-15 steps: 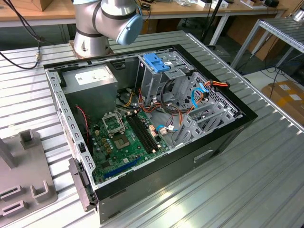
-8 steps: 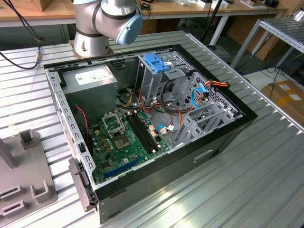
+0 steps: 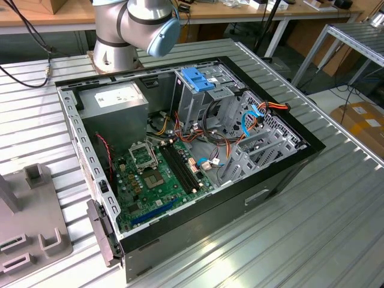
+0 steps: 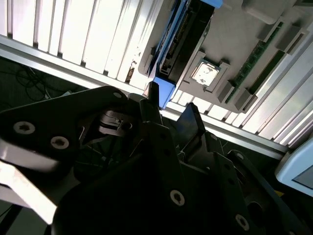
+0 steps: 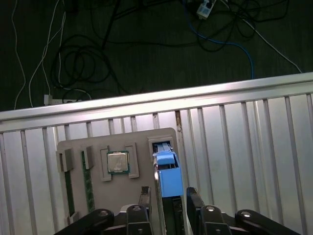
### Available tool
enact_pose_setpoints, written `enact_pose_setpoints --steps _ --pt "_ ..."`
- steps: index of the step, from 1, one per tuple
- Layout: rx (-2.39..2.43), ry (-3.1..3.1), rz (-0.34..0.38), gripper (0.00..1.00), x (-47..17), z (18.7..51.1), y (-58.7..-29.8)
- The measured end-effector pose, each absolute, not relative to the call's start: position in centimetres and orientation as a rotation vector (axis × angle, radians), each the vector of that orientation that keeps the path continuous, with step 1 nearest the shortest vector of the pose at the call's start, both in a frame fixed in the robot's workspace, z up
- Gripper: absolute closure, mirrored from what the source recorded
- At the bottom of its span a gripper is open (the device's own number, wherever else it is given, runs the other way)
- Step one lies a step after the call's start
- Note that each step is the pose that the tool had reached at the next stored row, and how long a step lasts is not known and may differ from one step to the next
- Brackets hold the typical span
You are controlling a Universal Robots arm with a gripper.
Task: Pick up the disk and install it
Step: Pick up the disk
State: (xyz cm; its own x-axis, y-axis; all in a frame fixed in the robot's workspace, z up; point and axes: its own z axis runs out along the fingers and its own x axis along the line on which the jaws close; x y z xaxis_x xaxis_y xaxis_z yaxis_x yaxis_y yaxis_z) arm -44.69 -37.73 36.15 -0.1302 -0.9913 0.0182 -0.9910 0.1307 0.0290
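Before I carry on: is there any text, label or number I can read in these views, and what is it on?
No text is readable.
Power supply, white label: print too small to read.
Chip in the grey tray: markings blurred.
Disk, seen edge-on in the first wrist view: no print readable on its blue frame.
Cardboard box, yellow stickers: too small to read.

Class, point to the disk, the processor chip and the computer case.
disk (image 5: 168, 178): first wrist view, its blue bracket.
processor chip (image 5: 118, 162): first wrist view, its metal top.
computer case (image 3: 198, 219): exterior view, its black side wall.
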Motion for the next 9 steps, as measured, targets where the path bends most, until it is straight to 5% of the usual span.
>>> enact_pose_setpoints --steps 9 --pt "2.124 -2.289 0.007 0.58 -44.81 35.26 -37.73"
